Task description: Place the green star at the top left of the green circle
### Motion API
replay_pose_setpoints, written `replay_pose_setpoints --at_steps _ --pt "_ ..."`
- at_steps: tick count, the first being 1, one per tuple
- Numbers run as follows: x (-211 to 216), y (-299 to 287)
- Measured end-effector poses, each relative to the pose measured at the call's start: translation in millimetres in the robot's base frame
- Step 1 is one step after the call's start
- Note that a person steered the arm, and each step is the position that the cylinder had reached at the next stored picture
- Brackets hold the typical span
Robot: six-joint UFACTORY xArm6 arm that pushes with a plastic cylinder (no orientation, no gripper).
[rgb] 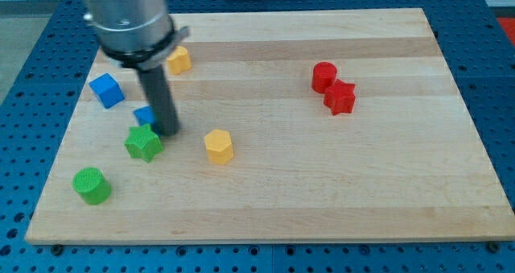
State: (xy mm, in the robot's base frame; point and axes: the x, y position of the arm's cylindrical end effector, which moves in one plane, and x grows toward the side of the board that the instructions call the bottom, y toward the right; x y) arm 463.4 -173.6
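Observation:
The green star lies on the wooden board at the view's lower left. The green circle, a short cylinder, stands below and to the left of the star, with a gap between them. My tip rests on the board just right of and slightly above the star, close to its upper right edge. The rod rises from there to the grey arm end at the view's top left.
A small blue block sits partly hidden behind the rod, just above the star. A blue cube lies further up left. Yellow blocks sit by the arm and mid-board. A red cylinder and a red star touch at the right.

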Motion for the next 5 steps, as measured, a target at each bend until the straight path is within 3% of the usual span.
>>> replay_pose_setpoints --at_steps 1,2,3,5 --pt "-12.2 -69.5" --pt "-30.5 -41.9" --pt "-28.7 27.1" --pt "29.6 -4.6"
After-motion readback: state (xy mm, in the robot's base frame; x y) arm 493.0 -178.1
